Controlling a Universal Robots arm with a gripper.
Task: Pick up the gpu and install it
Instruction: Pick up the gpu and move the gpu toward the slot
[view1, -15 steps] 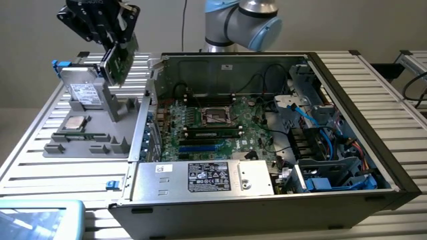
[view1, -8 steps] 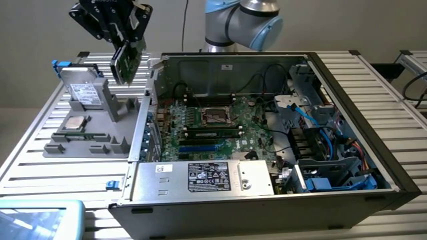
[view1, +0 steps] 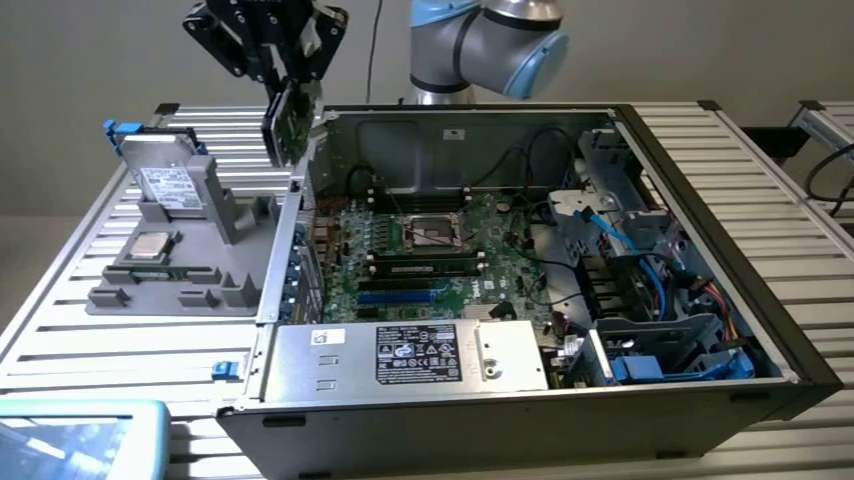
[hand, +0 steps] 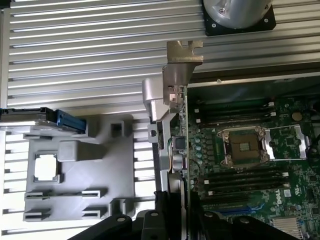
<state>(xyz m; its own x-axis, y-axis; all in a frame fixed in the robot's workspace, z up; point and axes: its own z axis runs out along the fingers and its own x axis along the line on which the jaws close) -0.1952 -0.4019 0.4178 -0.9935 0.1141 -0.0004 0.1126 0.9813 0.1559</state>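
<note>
Slatted aluminium tabletop (view1: 747, 150) is carrying the open computer case (view1: 534, 420), with its motherboard (view1: 501, 250) lying exposed. Your gripper (view1: 286, 88) is hanging at about eleven o'clock in the exterior view, its fingers pinching the gpu (view1: 288, 128) by its upper edge. You are holding the card upright and edge-on, lined up along the case's wall on the nine o'clock side, beside the grey fixture tray (view1: 174, 300) where the hard drive (view1: 167, 185) is standing.

Green motherboard (view1: 427, 250), black gripper (view1: 283, 84)
</note>
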